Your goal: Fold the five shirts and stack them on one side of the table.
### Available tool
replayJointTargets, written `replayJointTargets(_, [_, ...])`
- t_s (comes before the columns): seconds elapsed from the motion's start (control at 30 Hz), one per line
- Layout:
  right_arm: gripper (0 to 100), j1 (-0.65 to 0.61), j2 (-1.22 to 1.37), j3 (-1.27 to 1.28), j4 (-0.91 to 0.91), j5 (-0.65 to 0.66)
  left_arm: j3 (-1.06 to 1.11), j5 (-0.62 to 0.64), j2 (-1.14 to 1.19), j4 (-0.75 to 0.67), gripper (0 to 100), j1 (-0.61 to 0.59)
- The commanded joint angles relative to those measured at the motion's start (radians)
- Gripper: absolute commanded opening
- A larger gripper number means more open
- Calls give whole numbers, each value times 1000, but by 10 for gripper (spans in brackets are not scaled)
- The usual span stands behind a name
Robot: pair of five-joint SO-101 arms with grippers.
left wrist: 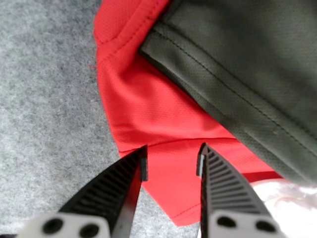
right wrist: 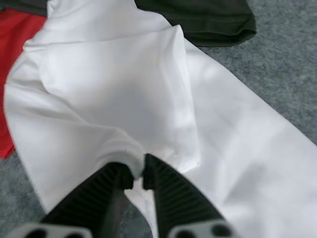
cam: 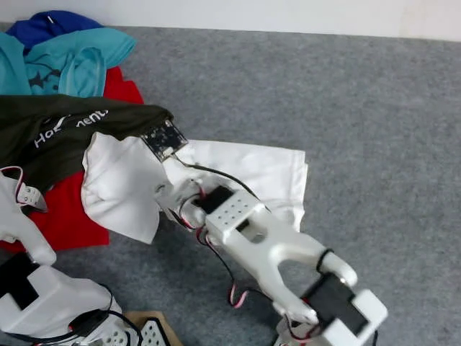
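Slipping risk: the right gripper (right wrist: 137, 173) was clenched on only a small bunched pinch of the white shirt (right wrist: 124, 99), so I'd guess the cloth could've slid out and the fold flopped open again.
Dragging risk: the lifted flap hung over the red shirt (cam: 72, 216) right beside the white shirt. Pulling further that way might've tugged the pile along, or left the fold lopsided.
Wrong-grab risk: the left gripper (left wrist: 172, 161) was released, jaws apart, over the red shirt's edge just beside the white shirt. Closing there would've caught red cloth instead.
Right arm pose: stretched low across the white shirt, wrist tipped down, holding the flap up off the table (cam: 360, 108).
Left arm pose: parked near the white shirt's flap side, pointing down.
White shirt: half flat on the table, half raised.
Dark shirt (cam: 57, 130): its hem touched the white shirt's raised part.
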Motion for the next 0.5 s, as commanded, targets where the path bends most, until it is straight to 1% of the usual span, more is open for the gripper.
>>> replayJointTargets(0.0, [8, 13, -133, 61, 13, -6, -7, 5, -24, -9, 183, 13])
replayJointTargets(0.2, [8, -39, -348, 239, 48, 3, 30, 3, -25, -55, 182, 15])
replayJointTargets(0.33, [12, -36, -383, 268, 27, 64, 38, 3, -31, -51, 182, 24])
replayJointTargets(0.47, [96, -35, -331, 266, 7, 64, 41, 3, -31, -51, 182, 24])
